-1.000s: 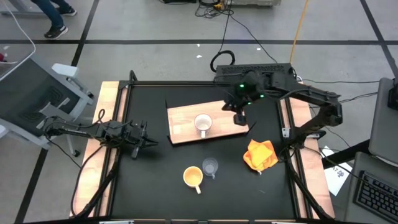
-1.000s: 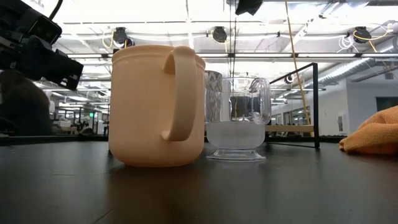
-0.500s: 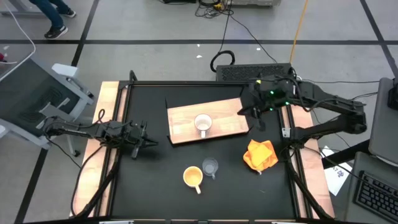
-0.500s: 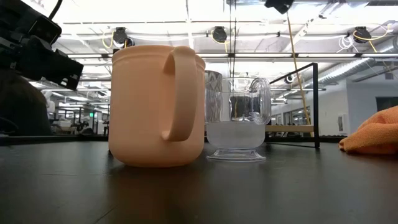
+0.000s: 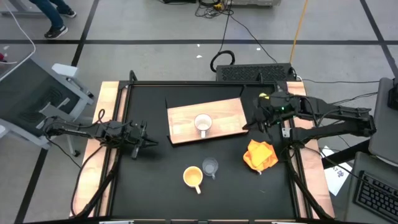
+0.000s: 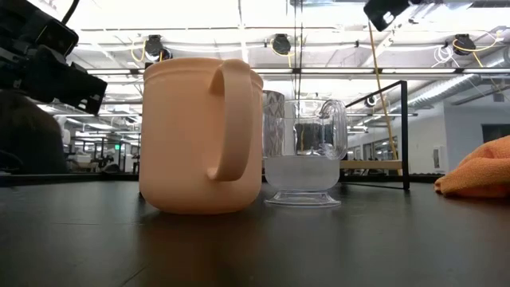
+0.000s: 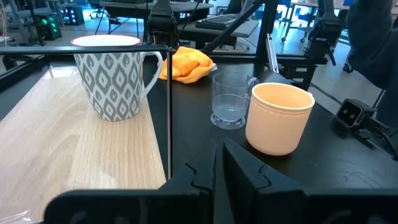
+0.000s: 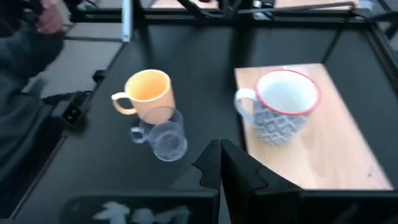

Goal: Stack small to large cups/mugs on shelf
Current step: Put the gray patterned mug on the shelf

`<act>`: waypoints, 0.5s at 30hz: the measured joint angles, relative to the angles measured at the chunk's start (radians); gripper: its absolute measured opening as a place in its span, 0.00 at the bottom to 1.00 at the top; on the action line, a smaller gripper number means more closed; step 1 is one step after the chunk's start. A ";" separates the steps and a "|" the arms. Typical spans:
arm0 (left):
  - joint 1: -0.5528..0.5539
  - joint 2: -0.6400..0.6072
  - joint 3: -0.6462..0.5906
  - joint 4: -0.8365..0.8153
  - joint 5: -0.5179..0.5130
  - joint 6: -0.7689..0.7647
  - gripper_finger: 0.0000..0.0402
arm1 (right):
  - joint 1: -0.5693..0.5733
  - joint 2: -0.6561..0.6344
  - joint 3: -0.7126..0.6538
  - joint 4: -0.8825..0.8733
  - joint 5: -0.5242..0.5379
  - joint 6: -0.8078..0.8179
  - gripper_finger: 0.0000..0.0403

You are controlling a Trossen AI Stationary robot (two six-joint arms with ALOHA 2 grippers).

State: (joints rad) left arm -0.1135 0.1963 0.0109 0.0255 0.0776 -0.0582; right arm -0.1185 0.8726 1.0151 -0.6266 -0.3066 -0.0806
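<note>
Right gripper (image 5: 251,124), fingers closed and empty, has pulled back off the light-brown wooden shelf board (image 5: 184,119), leaving the white patterned mug (image 5: 203,123) there; yellow-orange mug (image 5: 193,177) and clear glass cup (image 5: 211,167) wait on the black worktop (image 5: 152,180).

An orange-yellow cloth (image 5: 260,155) lies crumpled on the black table (image 5: 149,180), just below the right claw as seen from above. A black cable (image 5: 225,57) loops on the floor beyond the table's far edge. A person's shoes (image 5: 56,30) show far off, past the left claw.
</note>
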 joint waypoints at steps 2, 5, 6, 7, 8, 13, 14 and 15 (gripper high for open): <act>0.000 0.000 0.000 0.000 0.000 -0.001 0.08 | 0.009 -0.029 -0.056 0.062 -0.029 0.013 0.00; 0.000 0.000 0.000 0.000 0.000 -0.005 0.08 | 0.021 -0.075 -0.137 0.152 -0.066 0.019 0.00; 0.000 0.000 0.000 0.000 0.000 -0.007 0.08 | 0.026 -0.087 -0.161 0.173 -0.067 0.023 0.00; 0.000 0.000 0.000 0.001 0.000 -0.007 0.08 | 0.030 -0.097 -0.185 0.194 -0.067 0.031 0.00; 0.000 0.000 0.000 0.001 0.000 -0.007 0.08 | 0.034 -0.106 -0.207 0.213 -0.067 0.040 0.00; 0.000 0.000 0.000 0.001 0.000 0.004 0.08 | 0.043 -0.140 -0.258 0.241 -0.068 0.043 0.00; 0.000 0.000 0.000 0.001 -0.001 0.007 0.08 | 0.043 -0.145 -0.263 0.242 -0.068 0.043 0.00; 0.000 0.000 0.000 0.001 -0.001 0.008 0.08 | 0.042 -0.150 -0.270 0.242 -0.068 0.043 0.00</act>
State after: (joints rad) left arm -0.1136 0.1963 0.0109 0.0261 0.0769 -0.0502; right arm -0.0762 0.7222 0.7454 -0.3844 -0.3744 -0.0380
